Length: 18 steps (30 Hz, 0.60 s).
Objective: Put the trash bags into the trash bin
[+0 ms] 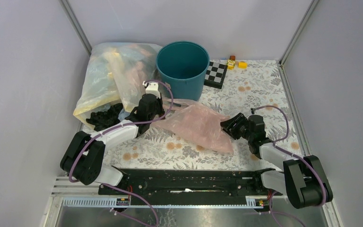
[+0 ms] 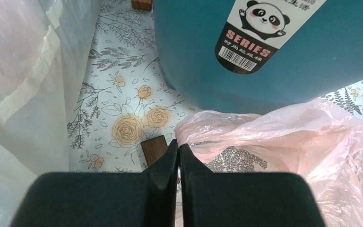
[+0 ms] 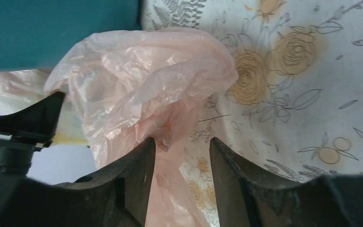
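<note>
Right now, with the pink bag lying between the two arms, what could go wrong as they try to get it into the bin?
1. The left claw seems shut on just a thin corner of the pink trash bag, so the film may slip out on lifting.
2. The right claw is open astride some of the film, which might snag if it pulls away.
3. The trash bin stands close behind the bag and could get knocked.

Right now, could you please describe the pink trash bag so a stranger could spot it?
Find the round teal trash bin at the back. In front of it lies the pink bag, crumpled flat. Unlike the bulging yellowish bag left of the bin, it is small and rosy.
</note>
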{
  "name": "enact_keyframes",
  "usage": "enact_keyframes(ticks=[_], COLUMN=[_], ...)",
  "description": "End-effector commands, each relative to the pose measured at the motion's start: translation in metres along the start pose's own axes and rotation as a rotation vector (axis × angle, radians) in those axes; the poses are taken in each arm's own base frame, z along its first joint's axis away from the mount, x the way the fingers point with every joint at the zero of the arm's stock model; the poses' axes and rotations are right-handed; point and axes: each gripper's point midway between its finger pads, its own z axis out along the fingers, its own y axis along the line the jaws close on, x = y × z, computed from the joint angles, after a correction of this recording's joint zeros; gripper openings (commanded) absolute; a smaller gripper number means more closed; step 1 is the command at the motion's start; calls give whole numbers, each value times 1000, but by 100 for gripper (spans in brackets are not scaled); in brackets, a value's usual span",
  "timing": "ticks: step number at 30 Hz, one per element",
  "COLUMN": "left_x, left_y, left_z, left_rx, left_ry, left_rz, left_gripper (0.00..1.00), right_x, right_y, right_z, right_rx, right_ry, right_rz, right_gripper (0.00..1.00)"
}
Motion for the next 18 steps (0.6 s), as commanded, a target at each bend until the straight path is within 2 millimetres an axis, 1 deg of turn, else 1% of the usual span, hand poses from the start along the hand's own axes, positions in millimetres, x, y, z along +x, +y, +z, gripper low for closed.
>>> enact_keyframes(ticks=[1,4,11,13,14,15,16,18], left_x=[-24,-24,-23,-23,-22,-22,-21,-21], left_y=[-8,-9,-10,-10,-9,-9,-9,-9], left_z=[0,0,0,0,0,0,1,0], left_rx=[33,39,45,44,42,42,42,42], left_ry=[-68,-67,-64,-63,-62,-62,-60,-61], left_rz=[-12,-12,-13,-13,-13,-12,-12,-11], left_gripper=[0,0,0,0,0,0,0,0], right_x=[-11,-13,-12,-12,-12,-12,-12,-11], right_y=[31,33,34,36,39,42,43,43], right_z=[-5,-6,2,4,4,4,4,3], right_rx=[-149,-159,-170,-182,-200,-216,-224,-234], right_ry=[-55,-61,-34,-33,-32,-30,-30,-35], right_rz=[-19,-37,-39,-46,-57,-68,-72,-86], right_gripper=[55,60,61,62,64,68,73,78])
